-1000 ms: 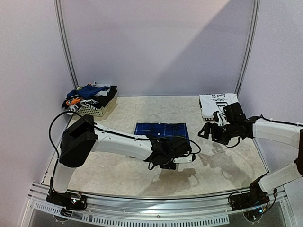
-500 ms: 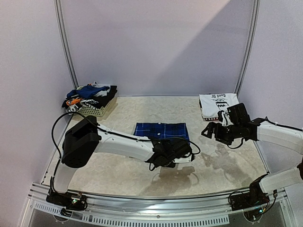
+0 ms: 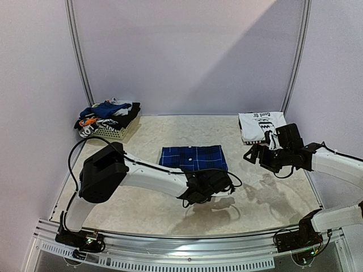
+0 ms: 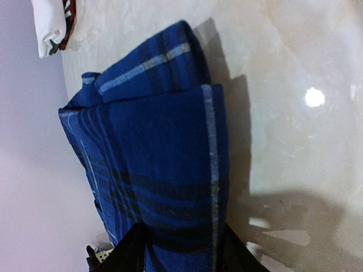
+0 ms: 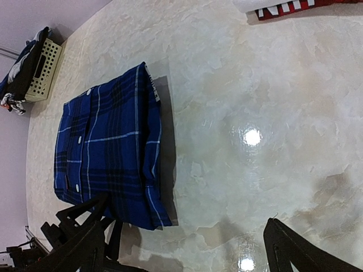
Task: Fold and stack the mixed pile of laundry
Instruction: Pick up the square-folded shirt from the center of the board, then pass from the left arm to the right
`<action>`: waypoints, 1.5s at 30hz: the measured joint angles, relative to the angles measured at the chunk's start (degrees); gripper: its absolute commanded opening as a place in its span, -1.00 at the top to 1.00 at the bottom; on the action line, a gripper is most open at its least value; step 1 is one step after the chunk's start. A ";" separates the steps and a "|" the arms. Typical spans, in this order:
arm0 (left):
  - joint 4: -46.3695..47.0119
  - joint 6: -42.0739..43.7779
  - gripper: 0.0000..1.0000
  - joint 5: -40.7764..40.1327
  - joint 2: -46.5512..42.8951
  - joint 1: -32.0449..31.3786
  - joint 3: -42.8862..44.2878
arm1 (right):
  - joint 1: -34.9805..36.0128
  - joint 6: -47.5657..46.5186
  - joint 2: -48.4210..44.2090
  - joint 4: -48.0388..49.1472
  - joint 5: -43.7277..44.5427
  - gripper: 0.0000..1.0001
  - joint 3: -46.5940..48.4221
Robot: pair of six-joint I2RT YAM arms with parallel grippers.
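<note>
My left end effector (image 4: 182,256) sits low at the near edge of the folded plaid shirt (image 3: 193,157). Its fingers (image 4: 133,252) are partly apart with the cloth's edge between them; whether they pinch it I cannot tell. My right end effector (image 5: 190,248) hovers to the shirt's right, spread wide and holding nothing. The shirt lies flat mid-way across the counter (image 3: 142,209). Farther back, a folded white printed garment (image 3: 260,124) lies at the right. The laundry pile (image 3: 108,110) fills the basket (image 3: 116,133) at far left.

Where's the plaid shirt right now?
The plaid shirt lies folded mid-table in the top view, basket back left, white tee back right; the left gripper straddles its near edge.
</note>
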 measured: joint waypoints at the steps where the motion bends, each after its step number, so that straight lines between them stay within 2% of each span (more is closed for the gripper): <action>1: 0.66 0.20 0.23 -0.37 0.17 -0.13 -0.31 | 0.00 0.20 -0.13 0.20 0.02 -0.98 -0.31; 5: 3.28 0.74 0.48 -1.31 0.28 -0.42 -1.73 | 0.00 0.79 -0.44 0.76 -0.04 -0.98 -1.25; 7: 4.35 0.92 0.72 -1.09 0.28 -0.46 -2.47 | 0.00 1.25 -0.44 0.94 -0.13 -0.98 -1.40; 8: 4.85 0.87 0.93 -0.98 0.26 -0.46 -2.91 | 0.00 1.42 -0.44 1.09 -0.31 -0.98 -1.42; 9: 5.35 0.66 1.00 -0.70 0.22 -0.46 -3.34 | 0.00 1.60 -0.44 1.27 -0.52 -0.98 -1.42; 14: 7.74 -0.79 1.00 1.44 -2.60 -0.42 -7.54 | -0.07 1.99 1.20 3.78 -3.63 -0.98 -1.42; 25: 11.61 -4.55 1.00 8.63 -12.59 0.11 -17.99 | -0.09 4.70 13.57 13.05 -17.25 -0.98 -1.40; 33: 13.92 -5.90 1.00 11.08 -14.78 0.26 -21.00 | 0.72 8.11 23.17 22.40 -25.05 -0.98 0.00; 45: 16.83 -6.88 1.00 11.65 -16.33 0.37 -22.67 | 3.65 14.36 36.94 33.88 -30.56 -0.98 5.66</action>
